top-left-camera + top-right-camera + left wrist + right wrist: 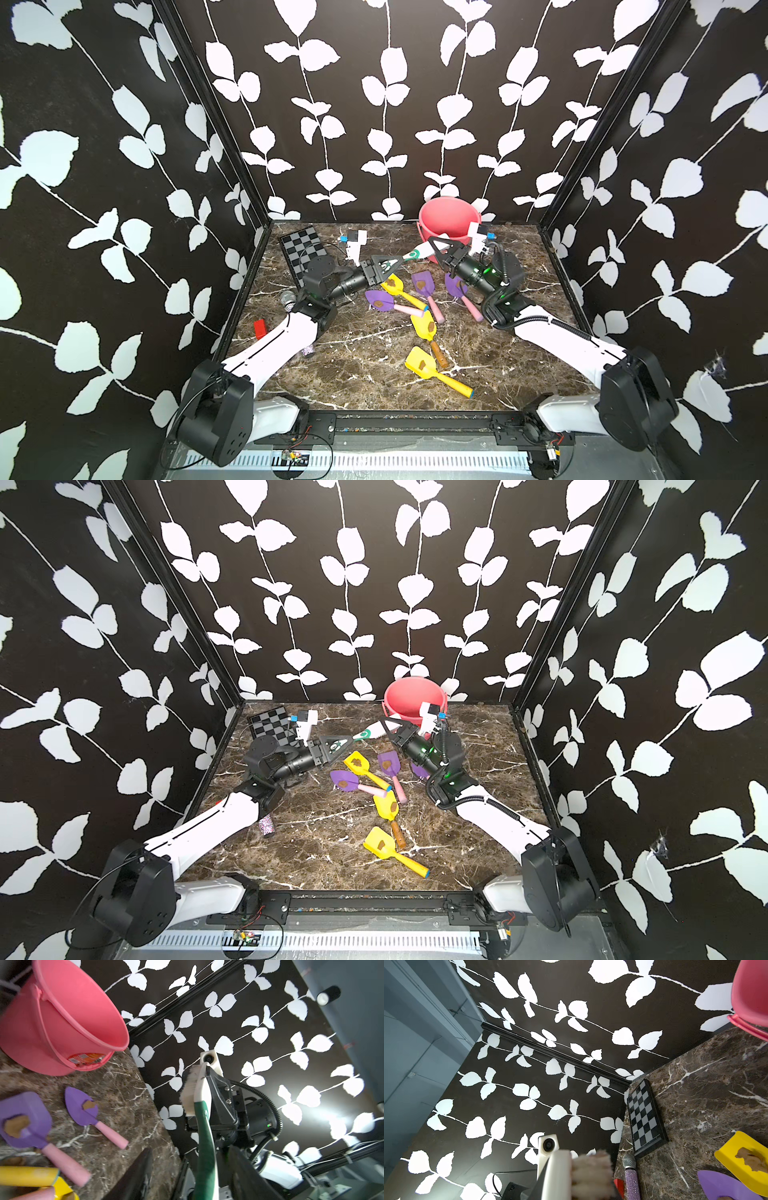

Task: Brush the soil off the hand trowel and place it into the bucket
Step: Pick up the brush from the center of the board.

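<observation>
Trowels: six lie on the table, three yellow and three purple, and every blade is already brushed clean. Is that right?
Not clean: in a top view every blade carries a brown clump of soil, as on the nearest yellow trowel. The left wrist view shows it on a purple trowel too. Six on the table, three yellow, three purple: that stands.
</observation>
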Robot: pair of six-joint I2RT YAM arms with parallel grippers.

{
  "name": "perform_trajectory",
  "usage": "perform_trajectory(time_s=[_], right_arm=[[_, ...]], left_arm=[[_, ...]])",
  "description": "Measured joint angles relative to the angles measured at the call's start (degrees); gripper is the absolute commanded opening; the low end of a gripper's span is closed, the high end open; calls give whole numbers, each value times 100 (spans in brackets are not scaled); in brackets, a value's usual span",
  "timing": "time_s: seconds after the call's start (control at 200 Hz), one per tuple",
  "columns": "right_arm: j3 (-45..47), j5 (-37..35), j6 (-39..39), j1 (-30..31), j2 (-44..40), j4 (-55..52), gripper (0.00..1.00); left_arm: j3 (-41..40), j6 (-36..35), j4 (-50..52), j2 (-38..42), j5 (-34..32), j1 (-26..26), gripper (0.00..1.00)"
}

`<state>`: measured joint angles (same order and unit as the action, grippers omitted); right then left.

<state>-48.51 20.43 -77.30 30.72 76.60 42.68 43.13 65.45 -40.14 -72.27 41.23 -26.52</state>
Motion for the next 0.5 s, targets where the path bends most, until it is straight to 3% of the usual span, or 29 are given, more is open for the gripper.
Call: perform_trajectory(time_s=[0.135, 0.32, 0.5], right_arm=[[0, 4, -7, 0, 0, 42, 13], [0, 70, -7, -24, 0, 76, 12], [0, 157, -2, -61, 0, 118, 12]], left_arm=[[70, 188, -63, -68, 114, 0, 40], [140, 306, -201, -138, 190, 0, 47], [199, 361, -223, -214, 289, 0, 30]])
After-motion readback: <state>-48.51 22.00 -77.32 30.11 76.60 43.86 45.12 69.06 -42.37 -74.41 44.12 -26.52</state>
